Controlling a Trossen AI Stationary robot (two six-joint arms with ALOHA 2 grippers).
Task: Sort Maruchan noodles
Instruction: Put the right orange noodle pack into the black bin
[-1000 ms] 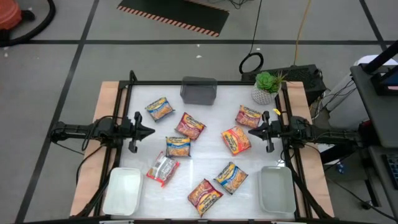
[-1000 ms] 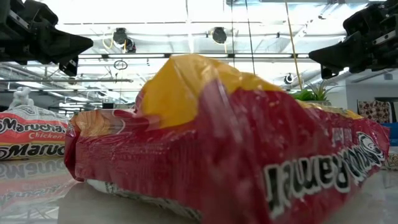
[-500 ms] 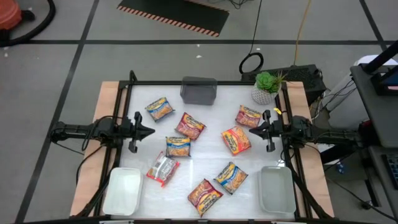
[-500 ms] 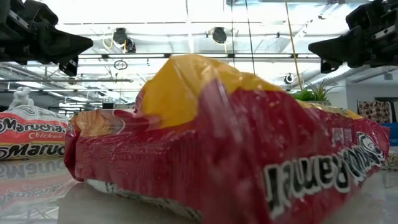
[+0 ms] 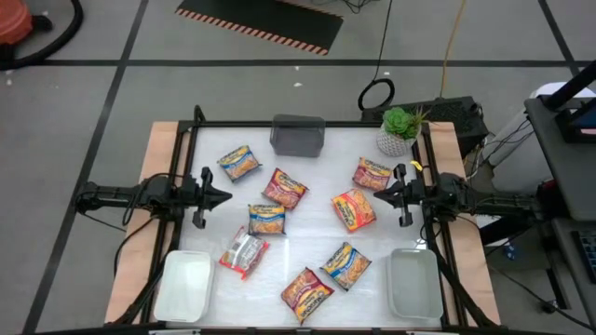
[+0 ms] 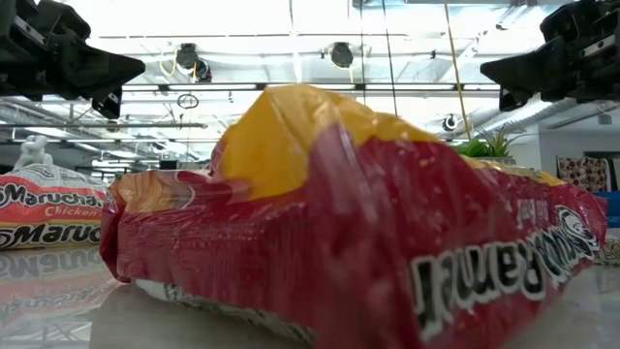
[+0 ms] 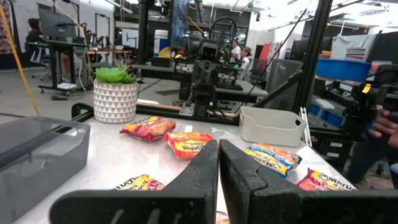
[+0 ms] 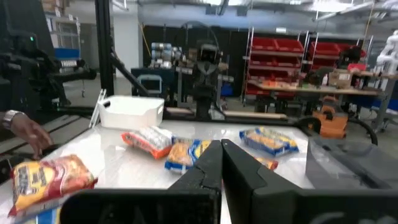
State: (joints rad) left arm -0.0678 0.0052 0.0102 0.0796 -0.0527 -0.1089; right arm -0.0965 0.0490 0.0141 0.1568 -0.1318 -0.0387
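Eight noodle packets (image 5: 267, 218) lie scattered flat across the middle of the white table (image 5: 307, 167), none of them in a tray. A blue-and-yellow packet (image 5: 238, 162) lies near the grey bin (image 5: 298, 136) at the far edge, and a red packet (image 5: 305, 289) sits at the near edge between the two white trays, the left tray (image 5: 182, 284) and the right tray (image 5: 413, 282). An orange packet (image 5: 353, 208) lies just beside the right pincer (image 5: 379, 196), which hangs above the table's right side with its fingers (image 8: 208, 168) pressed together, holding nothing. The left pincer (image 5: 226, 195) hangs over the left side, likewise closed and empty, well apart from the nearest packet. A potted plant (image 5: 400, 129) stands at the far right corner. In the right wrist view a person's hand (image 8: 25, 129) shows at the table's edge.
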